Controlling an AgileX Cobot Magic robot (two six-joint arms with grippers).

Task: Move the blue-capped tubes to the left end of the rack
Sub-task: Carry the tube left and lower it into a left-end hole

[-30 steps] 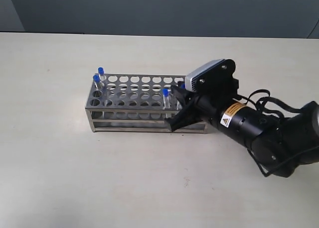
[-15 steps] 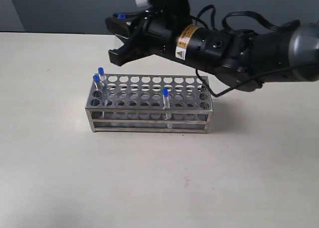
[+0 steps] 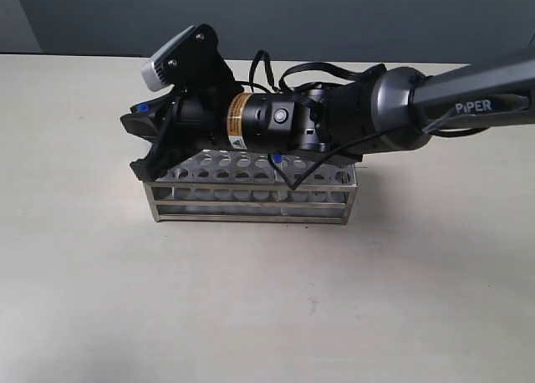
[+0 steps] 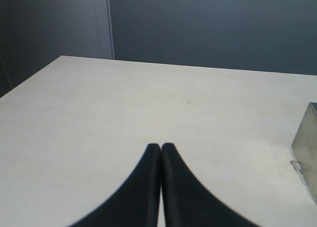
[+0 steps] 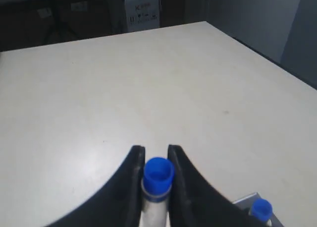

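Observation:
The steel rack (image 3: 251, 201) stands mid-table, its top largely covered by my right arm. My right gripper (image 3: 134, 145) has reached across to the rack's left end and is shut on a blue-capped tube (image 5: 158, 173), whose cap (image 3: 144, 109) shows just above the fingers. Another blue cap (image 5: 261, 208) sits beside a rack corner (image 5: 245, 200) in the right wrist view. A further blue-capped tube (image 3: 272, 160) peeks out mid-rack under the arm. The other tubes are hidden. My left gripper (image 4: 161, 146) is shut and holds nothing, over bare table, with a rack corner (image 4: 308, 147) off to one side.
The pale table (image 3: 251, 316) stretches wide in front of and to the left of the rack. A dark wall (image 3: 334, 15) runs behind the table. The right arm's cables (image 3: 284, 69) loop above the rack.
The right arm lifted a tube from the rack's right end, swung over behind the rack, and has now come down at the left end, covering the tubes standing there.

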